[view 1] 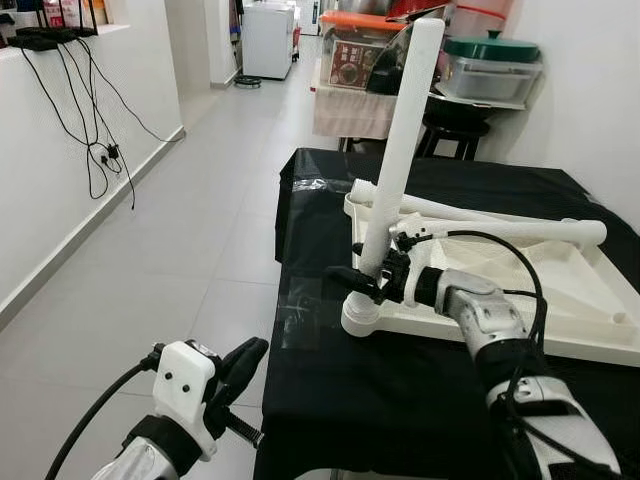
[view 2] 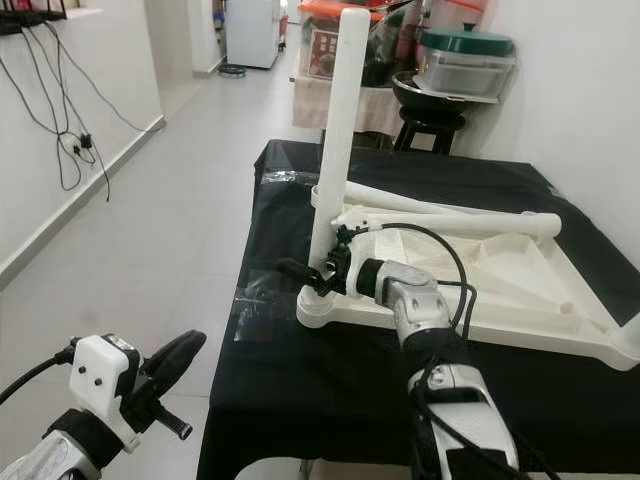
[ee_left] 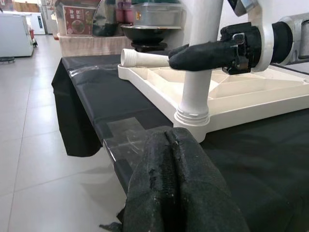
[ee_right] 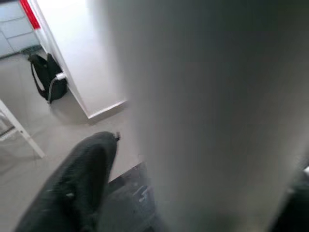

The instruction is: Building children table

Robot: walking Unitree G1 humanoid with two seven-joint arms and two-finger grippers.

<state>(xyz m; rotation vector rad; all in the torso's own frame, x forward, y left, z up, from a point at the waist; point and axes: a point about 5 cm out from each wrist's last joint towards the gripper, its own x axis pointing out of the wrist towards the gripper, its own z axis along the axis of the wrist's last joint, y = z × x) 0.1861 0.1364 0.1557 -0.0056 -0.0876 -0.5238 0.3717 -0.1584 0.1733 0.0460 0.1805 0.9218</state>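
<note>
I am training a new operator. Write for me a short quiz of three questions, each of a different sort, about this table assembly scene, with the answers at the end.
1. True or false: the upright white leg stands in a corner socket of the upside-down white tabletop.
2. Which gripper is around that leg near its base? A) left B) right
3. Fill in: the tabletop lies on a ______ cloth.

Key:
1. True.
2. B. The right gripper is open around it; the left gripper hangs idle beside the table over the floor.
3. Black.
</note>
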